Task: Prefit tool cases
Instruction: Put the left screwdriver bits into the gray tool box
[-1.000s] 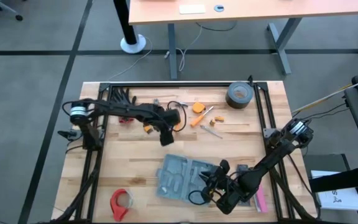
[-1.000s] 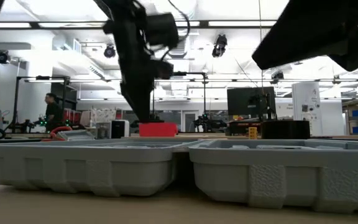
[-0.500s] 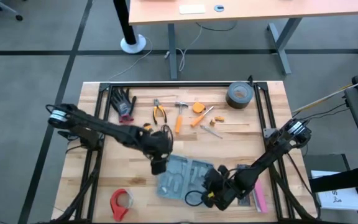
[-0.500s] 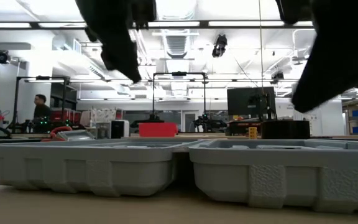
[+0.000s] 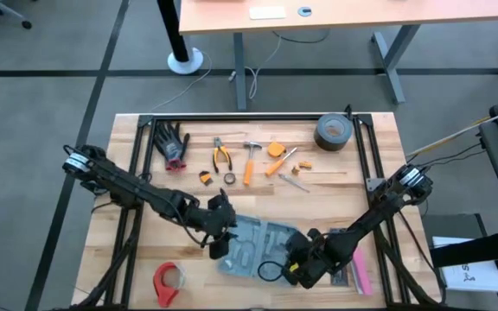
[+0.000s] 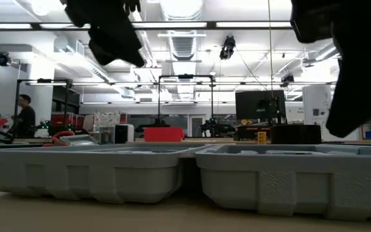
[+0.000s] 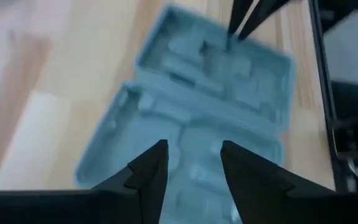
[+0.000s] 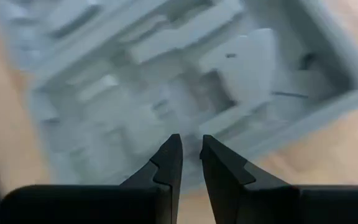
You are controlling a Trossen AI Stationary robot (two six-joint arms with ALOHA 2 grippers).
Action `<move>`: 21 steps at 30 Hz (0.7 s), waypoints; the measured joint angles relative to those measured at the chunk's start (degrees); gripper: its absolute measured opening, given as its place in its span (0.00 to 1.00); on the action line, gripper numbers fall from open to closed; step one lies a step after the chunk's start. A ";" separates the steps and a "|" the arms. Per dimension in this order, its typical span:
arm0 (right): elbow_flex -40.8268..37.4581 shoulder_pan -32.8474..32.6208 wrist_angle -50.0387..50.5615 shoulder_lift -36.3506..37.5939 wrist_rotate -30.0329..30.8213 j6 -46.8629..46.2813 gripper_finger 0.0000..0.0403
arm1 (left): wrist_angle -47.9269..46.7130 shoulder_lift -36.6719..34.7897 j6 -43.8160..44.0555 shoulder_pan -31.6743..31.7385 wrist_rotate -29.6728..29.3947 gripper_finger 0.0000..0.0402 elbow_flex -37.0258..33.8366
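The flat blue-grey rectangular plastic tool case [image 5: 258, 246] lies open on the near middle of the wooden counter [image 5: 318, 190], its two halves spread side by side with their moulded trays facing up, probably so the loose tools can be dropped straight into their slots. Those tools (pliers, a hammer, an orange-handled driver among them) wait in a row [image 5: 249, 160] on the far half of the counter, well apart from the case.

The left gripper [image 5: 217, 244] hangs over the left edge of the case, its fingers [image 7: 148, 171] parted with a clear gap and nothing between them. The right gripper [image 5: 294, 269] hovers over the near right corner, its fingers [image 8: 169, 158] drawn nearly together with only a slit between, and they grasp nothing. With one arm at each end, the pair seems placed to steady or square up the case before anything goes in, though that is a guess.

The case itself is one pale grey-blue colour all over. Each half has raised walls and a shallow tray of tool-shaped hollows, all of them empty. In the low view the outer walls show ribbed and pebbled panels [image 6: 282, 187], and a dark seam [image 6: 189, 177] marks where the halves meet.
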State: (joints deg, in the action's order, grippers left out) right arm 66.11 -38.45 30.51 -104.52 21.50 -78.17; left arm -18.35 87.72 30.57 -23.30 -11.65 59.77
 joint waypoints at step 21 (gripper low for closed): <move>0.00 10.20 8.98 -0.66 -3.47 7.63 0.08 | 18.45 0.11 1.40 -2.96 -8.55 0.33 -7.92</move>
State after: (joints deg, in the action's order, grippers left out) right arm 66.11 -28.24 39.49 -105.19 18.02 -70.54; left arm 0.09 87.83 31.97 -26.26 -20.19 51.85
